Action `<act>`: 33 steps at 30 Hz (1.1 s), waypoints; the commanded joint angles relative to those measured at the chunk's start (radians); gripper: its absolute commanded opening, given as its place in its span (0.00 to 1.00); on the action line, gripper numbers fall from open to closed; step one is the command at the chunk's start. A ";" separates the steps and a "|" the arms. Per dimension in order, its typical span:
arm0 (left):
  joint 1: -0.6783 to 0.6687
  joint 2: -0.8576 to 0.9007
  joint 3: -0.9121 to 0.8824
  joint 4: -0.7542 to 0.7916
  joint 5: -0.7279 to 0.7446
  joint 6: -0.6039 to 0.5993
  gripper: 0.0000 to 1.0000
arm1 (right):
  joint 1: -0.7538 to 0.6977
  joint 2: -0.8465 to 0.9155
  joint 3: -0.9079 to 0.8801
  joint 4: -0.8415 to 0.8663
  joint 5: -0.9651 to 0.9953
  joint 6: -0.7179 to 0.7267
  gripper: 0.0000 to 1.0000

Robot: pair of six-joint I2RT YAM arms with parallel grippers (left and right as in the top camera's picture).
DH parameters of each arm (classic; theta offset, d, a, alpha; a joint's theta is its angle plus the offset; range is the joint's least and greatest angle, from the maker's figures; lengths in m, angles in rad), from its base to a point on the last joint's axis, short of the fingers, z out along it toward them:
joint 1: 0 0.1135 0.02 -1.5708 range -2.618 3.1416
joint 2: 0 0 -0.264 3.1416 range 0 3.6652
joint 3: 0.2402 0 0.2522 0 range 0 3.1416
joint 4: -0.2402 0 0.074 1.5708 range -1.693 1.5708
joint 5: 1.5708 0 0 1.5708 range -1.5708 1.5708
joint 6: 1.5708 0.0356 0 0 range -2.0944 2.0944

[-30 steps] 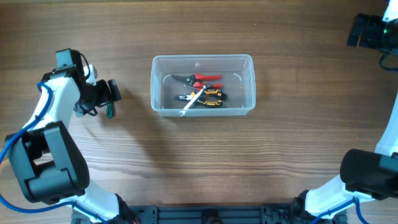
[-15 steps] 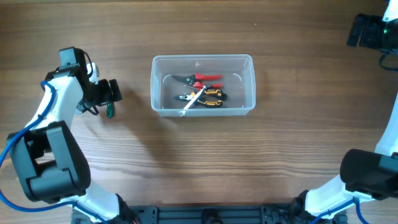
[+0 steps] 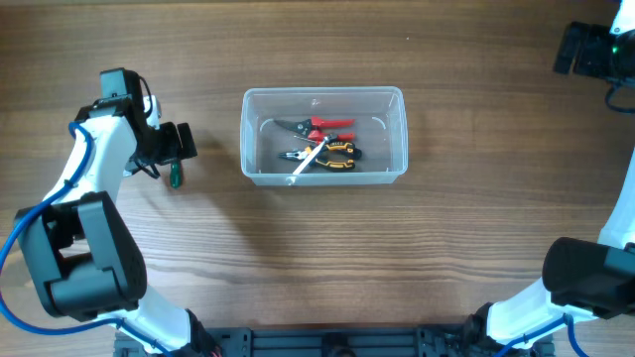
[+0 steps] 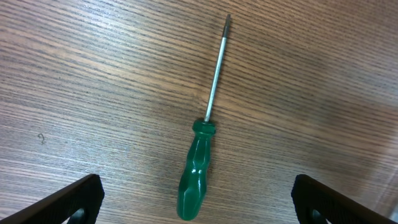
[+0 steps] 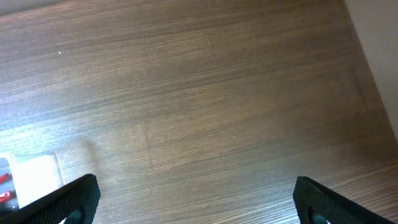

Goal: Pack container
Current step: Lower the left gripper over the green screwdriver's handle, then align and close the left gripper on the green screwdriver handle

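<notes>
Two pliers (image 3: 327,155) lie in the container (image 3: 322,94). The green screwdriver (image 4: 198,168), near the table's left edge, is not yet packed. The left gripper (image 3: 179,142) hovers open above it, and the right gripper (image 3: 578,50) is open and empty.

Green-handled screwdriver (image 4: 198,167) lying flat on wood-grain table (image 3: 317,258), shaft bare metal, red-handled cutters (image 3: 322,125) just beside yellow-black pliers (image 3: 333,155), white stick-like item (image 3: 307,165) across the pliers

My left claw (image 3: 181,143) has edged slightly toward the container (image 3: 323,92). My left arm (image 3: 99,149) has swung a little farther back.
</notes>
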 commanded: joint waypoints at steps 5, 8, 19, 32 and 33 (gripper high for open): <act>-0.051 0.021 0.019 -0.013 -0.078 0.021 1.00 | 0.003 -0.010 -0.002 0.003 -0.008 0.018 1.00; -0.055 0.023 0.019 -0.014 -0.078 0.020 1.00 | 0.003 -0.010 -0.002 0.003 -0.008 0.018 1.00; -0.049 0.059 0.082 -0.076 -0.078 0.046 1.00 | 0.003 -0.010 -0.002 0.003 -0.008 0.018 1.00; -0.036 0.199 0.212 -0.164 -0.024 0.098 1.00 | 0.003 -0.010 -0.002 0.003 -0.008 0.018 1.00; -0.036 0.199 0.212 -0.164 -0.023 0.107 1.00 | 0.003 -0.010 -0.002 0.003 -0.008 0.018 1.00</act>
